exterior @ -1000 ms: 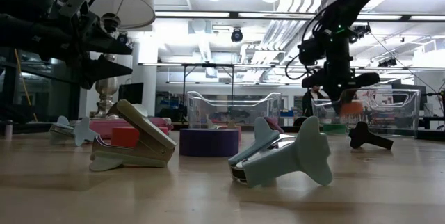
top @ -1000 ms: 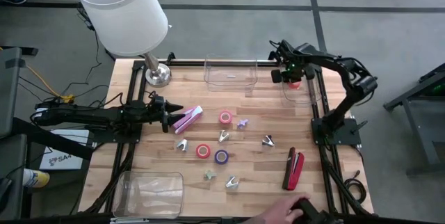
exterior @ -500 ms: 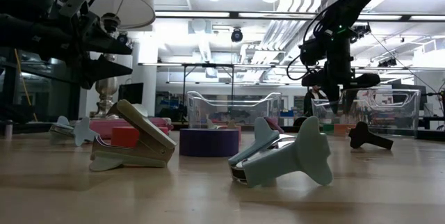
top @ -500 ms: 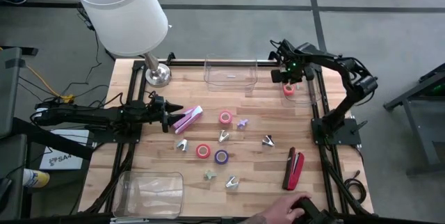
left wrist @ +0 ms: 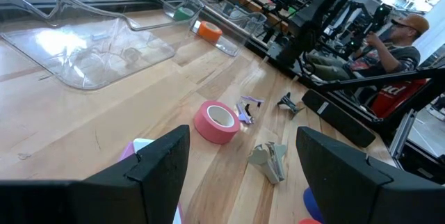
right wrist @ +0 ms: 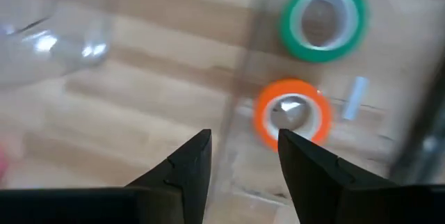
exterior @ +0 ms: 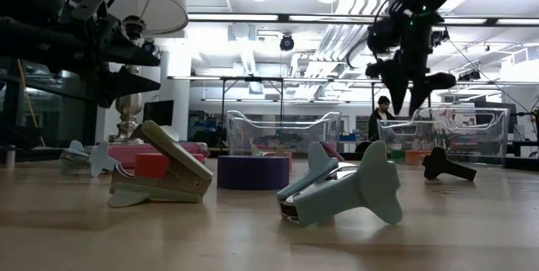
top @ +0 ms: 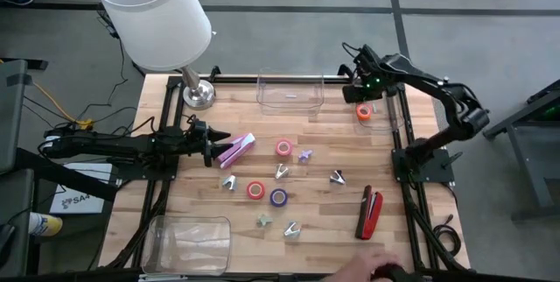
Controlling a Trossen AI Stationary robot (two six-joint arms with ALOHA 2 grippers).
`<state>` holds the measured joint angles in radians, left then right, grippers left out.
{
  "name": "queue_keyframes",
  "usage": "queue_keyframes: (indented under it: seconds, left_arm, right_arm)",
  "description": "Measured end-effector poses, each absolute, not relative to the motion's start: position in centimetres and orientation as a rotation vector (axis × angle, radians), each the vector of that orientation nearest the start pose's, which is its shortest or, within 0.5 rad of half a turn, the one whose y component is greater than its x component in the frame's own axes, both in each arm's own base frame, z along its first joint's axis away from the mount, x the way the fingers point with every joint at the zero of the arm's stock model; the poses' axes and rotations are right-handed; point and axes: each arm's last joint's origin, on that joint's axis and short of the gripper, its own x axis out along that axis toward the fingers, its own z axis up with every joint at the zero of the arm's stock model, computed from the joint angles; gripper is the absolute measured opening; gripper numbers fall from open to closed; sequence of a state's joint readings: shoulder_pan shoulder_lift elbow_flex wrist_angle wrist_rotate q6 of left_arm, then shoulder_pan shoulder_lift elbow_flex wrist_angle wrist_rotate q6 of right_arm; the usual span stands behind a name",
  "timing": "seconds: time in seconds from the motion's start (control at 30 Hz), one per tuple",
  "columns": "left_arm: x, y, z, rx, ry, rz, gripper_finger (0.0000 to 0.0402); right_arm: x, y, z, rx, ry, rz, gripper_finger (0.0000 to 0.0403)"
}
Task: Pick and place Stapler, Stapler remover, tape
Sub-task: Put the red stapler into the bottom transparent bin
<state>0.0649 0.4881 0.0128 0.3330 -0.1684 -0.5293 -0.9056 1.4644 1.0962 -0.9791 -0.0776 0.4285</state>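
Note:
An orange tape roll [top: 363, 112] lies flat in the clear bin [top: 391, 123] at the far right, beside a green roll [right wrist: 323, 19]. My right gripper [top: 360, 98] hangs open just above that bin, fingers pointing down, with the orange roll [right wrist: 292, 113] below its tips. Pink [top: 283, 148], red [top: 255, 189] and purple [top: 278, 197] rolls lie mid-table among several staple removers [top: 281, 171]. A red stapler [top: 369, 212] lies near the right edge. My left gripper [top: 213, 148] waits open at the left, raised above a pink stapler [top: 238, 148].
An empty clear bin [top: 290, 91] stands at the far middle and another [top: 188, 240] at the near left corner. A lamp [top: 157, 19] stands at the far left. A person's hand [top: 372, 270] shows at the near edge.
My right gripper has opened and let go of the orange tape roll, which has dropped into the far right bin and lies flat there. The gripper has then risen above the bin.

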Motion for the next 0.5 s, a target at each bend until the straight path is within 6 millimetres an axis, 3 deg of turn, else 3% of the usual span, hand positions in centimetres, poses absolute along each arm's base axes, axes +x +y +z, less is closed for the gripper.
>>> queue_keyframes:
  seconds: [0.37, 0.5]
  left_arm:
    - [12.7, 1.3, 15.5, -0.519, 0.078, 0.265, 0.0260]
    - [12.7, 1.3, 15.5, -0.519, 0.077, 0.265, 0.0260]
  right_arm:
    - [18.9, -17.3, 25.2, 0.650, 1.146, -0.486, 0.0158]
    - [19.8, -16.1, 25.3, 0.660, 1.161, -0.431, 0.0157]
